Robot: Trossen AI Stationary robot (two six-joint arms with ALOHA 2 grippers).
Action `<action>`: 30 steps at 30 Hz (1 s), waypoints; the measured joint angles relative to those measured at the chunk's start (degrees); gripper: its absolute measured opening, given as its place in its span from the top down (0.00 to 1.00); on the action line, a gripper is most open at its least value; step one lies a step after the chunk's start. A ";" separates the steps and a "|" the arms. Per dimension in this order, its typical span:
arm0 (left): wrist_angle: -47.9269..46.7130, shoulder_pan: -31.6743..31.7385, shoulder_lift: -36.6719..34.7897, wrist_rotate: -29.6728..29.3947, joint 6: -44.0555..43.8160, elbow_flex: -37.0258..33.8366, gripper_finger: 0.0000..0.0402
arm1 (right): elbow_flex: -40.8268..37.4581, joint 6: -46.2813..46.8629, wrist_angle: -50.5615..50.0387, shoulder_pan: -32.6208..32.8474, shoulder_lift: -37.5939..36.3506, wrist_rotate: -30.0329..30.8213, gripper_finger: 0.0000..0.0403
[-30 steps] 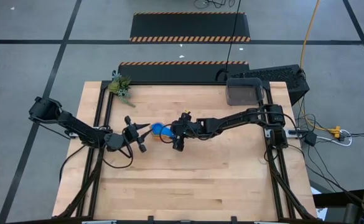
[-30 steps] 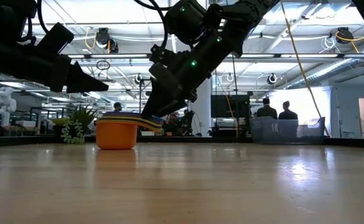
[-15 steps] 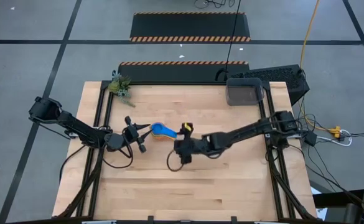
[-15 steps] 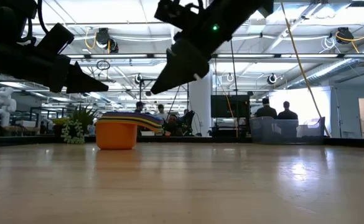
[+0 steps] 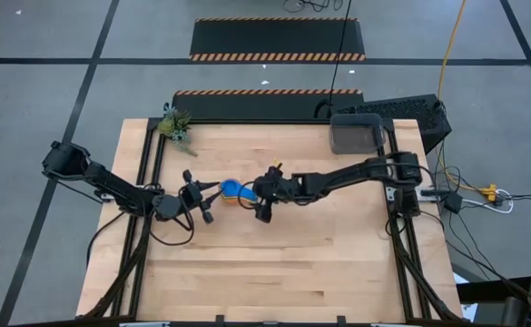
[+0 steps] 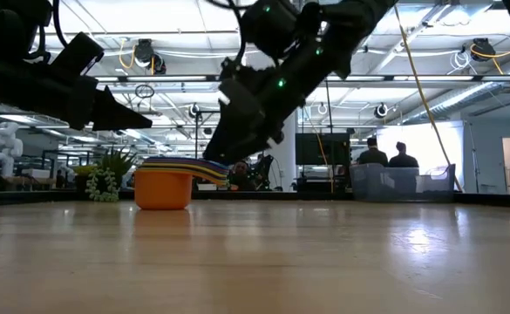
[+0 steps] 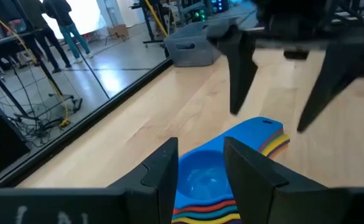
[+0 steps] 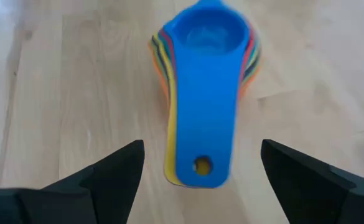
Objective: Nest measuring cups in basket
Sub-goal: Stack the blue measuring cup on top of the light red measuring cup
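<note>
Mid-table, well apart from the basket (image 5: 356, 134), the nested measuring cups (image 8: 201, 93) sit between the wide-open right gripper (image 8: 200, 171)'s fingers, which should straddle the handles squarely before closing.

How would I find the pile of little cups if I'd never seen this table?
Look near the middle of the wooden table, between the two dark arms. The stack of measuring cups sits there, bright blue on top, orange underneath: the only colourful thing there.
</note>
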 joint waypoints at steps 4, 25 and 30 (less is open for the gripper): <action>-0.04 0.02 0.00 0.34 0.10 0.00 0.67 | 0.00 0.66 1.27 0.02 1.65 -1.78 0.20; -0.02 0.01 0.01 0.32 0.61 0.00 0.67 | 0.09 -0.19 3.56 0.13 3.24 -1.86 0.43; -0.02 0.02 0.00 0.32 0.63 0.00 0.67 | 0.09 -0.17 3.61 0.15 3.24 -1.82 0.48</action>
